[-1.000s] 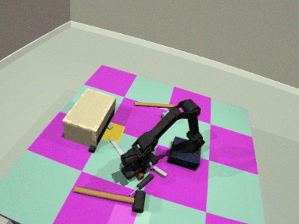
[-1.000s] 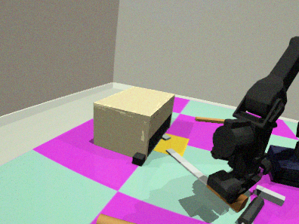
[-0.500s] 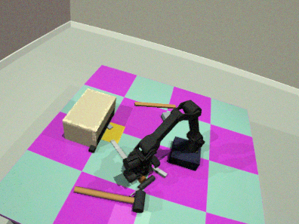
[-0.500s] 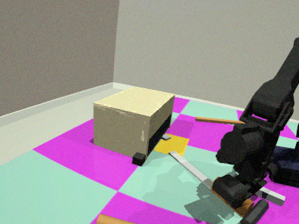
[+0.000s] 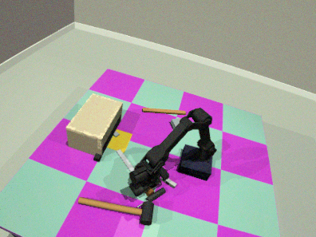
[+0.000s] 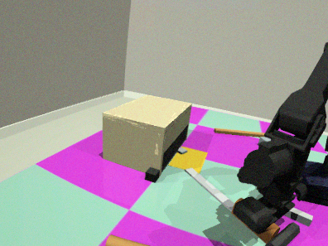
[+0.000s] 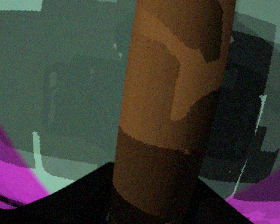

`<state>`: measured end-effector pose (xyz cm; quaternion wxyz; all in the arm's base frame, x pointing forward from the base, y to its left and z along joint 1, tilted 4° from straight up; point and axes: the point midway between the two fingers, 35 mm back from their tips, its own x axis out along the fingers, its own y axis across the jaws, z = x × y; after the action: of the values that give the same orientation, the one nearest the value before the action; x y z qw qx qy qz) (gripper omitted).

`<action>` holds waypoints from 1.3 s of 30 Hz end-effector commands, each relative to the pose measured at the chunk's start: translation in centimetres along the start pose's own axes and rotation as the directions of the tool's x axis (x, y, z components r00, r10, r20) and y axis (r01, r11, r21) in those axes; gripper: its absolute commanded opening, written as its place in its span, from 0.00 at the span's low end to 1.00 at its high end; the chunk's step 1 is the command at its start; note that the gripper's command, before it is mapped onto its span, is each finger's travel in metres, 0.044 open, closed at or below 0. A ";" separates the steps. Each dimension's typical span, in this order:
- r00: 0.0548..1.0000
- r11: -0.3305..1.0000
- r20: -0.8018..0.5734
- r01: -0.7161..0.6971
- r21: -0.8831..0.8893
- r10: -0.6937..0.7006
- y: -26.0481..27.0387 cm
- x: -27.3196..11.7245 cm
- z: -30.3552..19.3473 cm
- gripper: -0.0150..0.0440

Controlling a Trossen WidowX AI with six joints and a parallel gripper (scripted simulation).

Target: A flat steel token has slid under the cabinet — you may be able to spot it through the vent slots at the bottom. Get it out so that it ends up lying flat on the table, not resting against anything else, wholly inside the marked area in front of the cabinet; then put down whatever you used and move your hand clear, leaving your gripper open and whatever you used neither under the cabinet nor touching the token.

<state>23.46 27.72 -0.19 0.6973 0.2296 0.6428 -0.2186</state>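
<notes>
A small grey steel token (image 5: pixel 116 134) (image 6: pixel 182 151) lies at the cabinet-side edge of the yellow marked area (image 5: pixel 122 144) (image 6: pixel 195 158); whether it is wholly inside I cannot tell. The cream cabinet (image 5: pixel 93 112) (image 6: pixel 132 142) stands just behind it. My gripper (image 5: pixel 144 186) (image 6: pixel 253 215) is shut on the wooden handle (image 7: pixel 170 75) of a long tool, low over the table. The tool's pale steel strip (image 5: pixel 125 160) (image 6: pixel 209 188) points at the cabinet. Its tip is near the area's front edge, apart from the token. The fingertips are mostly hidden.
A hammer (image 5: pixel 112 207) with a black head lies at the front. Another wooden-handled tool (image 5: pixel 163 111) (image 6: pixel 238 132) lies at the back. A dark cylinder (image 5: pixel 156 195) (image 6: pixel 283 234) and a pale bar (image 5: pixel 171 183) (image 6: pixel 304 218) lie beside the gripper. A black block (image 5: pixel 97 157) (image 6: pixel 152 174) is at the cabinet's front corner.
</notes>
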 end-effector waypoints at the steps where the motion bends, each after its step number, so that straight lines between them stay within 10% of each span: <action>1: 1.000 1.000 0.000 -0.010 0.003 0.010 0.6 -0.3 -0.4 0.25; 39: 1.000 1.000 0.004 -0.010 0.003 0.010 0.6 -0.3 4.8 0.25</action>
<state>26.99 25.58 0.24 0.6973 0.2342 0.6411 -0.2190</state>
